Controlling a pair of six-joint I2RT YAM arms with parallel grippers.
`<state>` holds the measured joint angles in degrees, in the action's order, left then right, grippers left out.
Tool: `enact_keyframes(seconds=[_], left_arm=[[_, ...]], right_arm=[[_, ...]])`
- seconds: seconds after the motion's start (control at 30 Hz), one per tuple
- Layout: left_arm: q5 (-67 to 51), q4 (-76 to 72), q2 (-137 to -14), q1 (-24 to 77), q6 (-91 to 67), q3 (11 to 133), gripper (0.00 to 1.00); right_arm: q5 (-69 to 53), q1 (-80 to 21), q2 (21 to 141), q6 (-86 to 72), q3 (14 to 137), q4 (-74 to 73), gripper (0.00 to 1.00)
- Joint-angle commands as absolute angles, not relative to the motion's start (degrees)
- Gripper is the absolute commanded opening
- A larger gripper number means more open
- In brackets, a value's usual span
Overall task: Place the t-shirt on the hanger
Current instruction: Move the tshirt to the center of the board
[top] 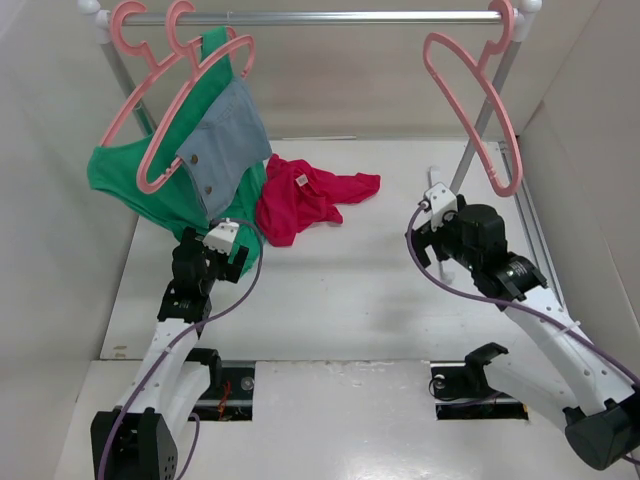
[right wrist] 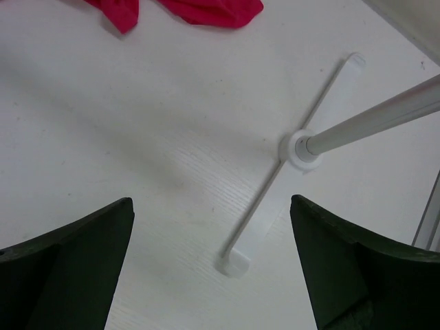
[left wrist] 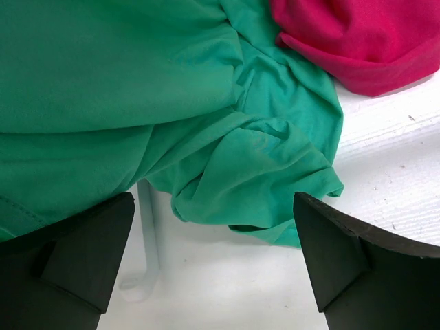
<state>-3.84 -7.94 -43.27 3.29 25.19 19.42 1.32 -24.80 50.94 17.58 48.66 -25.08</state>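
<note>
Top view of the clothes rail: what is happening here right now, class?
Nothing is held. The crimson-red cloth t-shirt lies crumpled on the table. The empty salmon-pink plastic hanger hangs on the rail. The left gripper is open near the green garment; the right gripper is open above the rail's white foot.

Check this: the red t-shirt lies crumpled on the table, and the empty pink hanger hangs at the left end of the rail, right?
Not quite. The t-shirt does lie crumpled on the table, but the empty hanger hangs at the right end of the rail, as the top external view shows.
</note>
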Motion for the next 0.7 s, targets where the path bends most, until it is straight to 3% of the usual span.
enact_keyframes(seconds=[0.0, 0.17, 0.37, 0.47, 0.67], left_arm=[[-3.25, -10.63, -42.89, 3.43, 24.09, 20.74, 1.00], [-4.75, -3.89, -42.89, 3.43, 25.13, 23.81, 1.00], [-16.24, 5.42, -43.42, 3.43, 41.64, 24.96, 1.00], [-19.51, 7.12, -43.42, 3.43, 44.30, 24.96, 1.00], [-17.15, 6.59, -43.42, 3.43, 43.77, 23.82, 1.00]], right_arm=[[-0.61, -24.52, 49.13, 15.29, 48.25, -22.94, 1.00], [-0.62, -25.57, 49.83, 15.29, 47.72, -23.47, 1.00], [-0.62, -29.43, 55.45, 13.18, 47.20, -17.50, 1.00], [-2.72, -31.90, 63.69, 13.18, 50.35, -12.31, 1.00], [-8.60, -35.07, 88.91, 13.71, 69.41, -10.55, 0.94]])
